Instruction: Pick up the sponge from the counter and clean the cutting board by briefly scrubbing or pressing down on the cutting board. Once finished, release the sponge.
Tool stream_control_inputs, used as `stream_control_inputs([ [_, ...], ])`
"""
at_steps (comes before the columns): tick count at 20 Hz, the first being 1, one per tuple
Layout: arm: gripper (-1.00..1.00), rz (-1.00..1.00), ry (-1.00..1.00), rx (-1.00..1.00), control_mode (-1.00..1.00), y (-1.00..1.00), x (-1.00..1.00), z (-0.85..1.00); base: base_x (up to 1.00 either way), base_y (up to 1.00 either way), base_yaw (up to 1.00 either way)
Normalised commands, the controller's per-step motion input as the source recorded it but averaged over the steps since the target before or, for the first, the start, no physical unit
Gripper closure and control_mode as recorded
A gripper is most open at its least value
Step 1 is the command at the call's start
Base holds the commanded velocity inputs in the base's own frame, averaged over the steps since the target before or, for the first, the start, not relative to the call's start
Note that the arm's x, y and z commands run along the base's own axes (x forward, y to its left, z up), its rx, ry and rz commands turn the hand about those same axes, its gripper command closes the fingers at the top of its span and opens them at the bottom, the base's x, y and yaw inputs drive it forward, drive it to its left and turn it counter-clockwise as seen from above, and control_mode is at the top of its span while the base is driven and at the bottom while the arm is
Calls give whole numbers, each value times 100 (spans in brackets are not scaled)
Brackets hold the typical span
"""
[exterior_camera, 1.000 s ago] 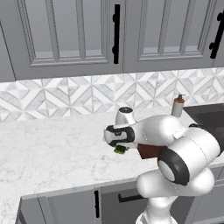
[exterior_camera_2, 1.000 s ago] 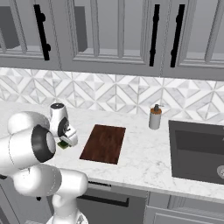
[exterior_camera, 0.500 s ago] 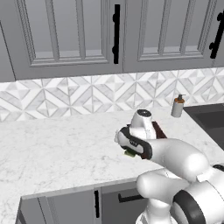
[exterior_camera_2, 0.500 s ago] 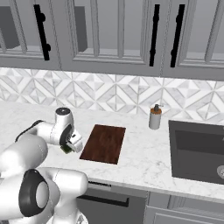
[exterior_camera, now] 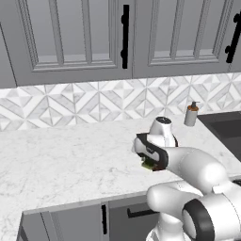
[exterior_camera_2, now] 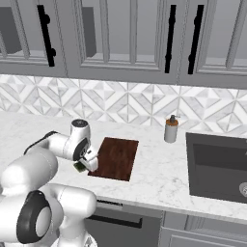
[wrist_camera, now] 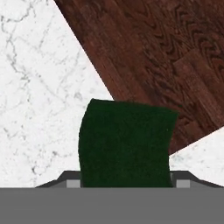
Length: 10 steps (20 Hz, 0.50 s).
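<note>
My two-finger gripper (exterior_camera_2: 83, 165) was clenched on the small green block sponge w/ yellow side (wrist_camera: 126, 144), holding it just above the white marble counter (exterior_camera: 61, 155), at the near-left corner of the flat dark reddish-brown wooden cutting board (exterior_camera_2: 115, 157), partly over its edge.

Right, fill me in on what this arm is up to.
The gripper holds the sponge, green face toward the hand camera, above the near left corner of the cutting board on the counter. In the hand view the sponge overlaps the board's edge. Whether it touches the board yet can't be told.
</note>
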Motion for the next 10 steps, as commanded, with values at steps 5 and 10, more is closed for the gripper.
stream_control_inputs([
  [5, 100, -1, 0, 0, -100, -33, 0, -6, 0, 0, 0],
  [10, 100, 0, -1, 0, -100, -10, 0, -23, 0, 0, 0],
])
